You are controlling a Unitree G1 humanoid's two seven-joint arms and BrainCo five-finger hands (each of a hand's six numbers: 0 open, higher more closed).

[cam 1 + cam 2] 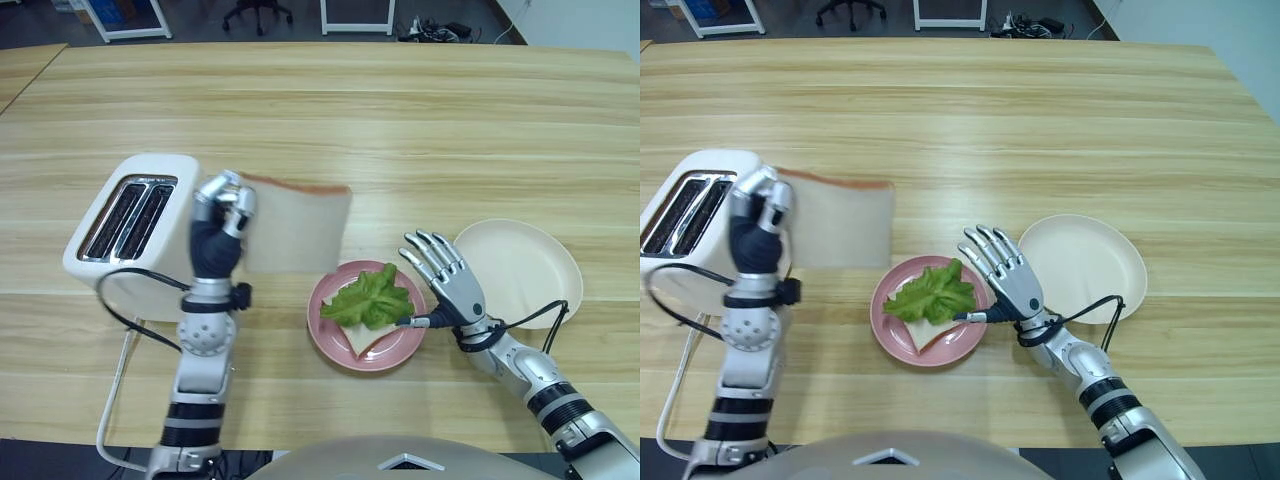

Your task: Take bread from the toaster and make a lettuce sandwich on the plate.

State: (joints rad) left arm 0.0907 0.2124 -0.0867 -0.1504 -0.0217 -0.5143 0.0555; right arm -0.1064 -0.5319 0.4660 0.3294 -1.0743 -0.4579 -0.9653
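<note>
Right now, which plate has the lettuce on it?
The pink plate, with the lettuce, left of the right hand; the cream plate lies right of it.

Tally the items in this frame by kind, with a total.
Toaster: 1
Bread slices: 2 (one in the left hand, one on the pink plate)
Lettuce leaf: 1
Plates: 2 (pink plate, cream plate)
Total: 6

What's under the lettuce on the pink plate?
A slice of bread: its pale near corner sticks out from under the lettuce, on the pink plate. The rest of the slice is covered by the leaf.
</note>
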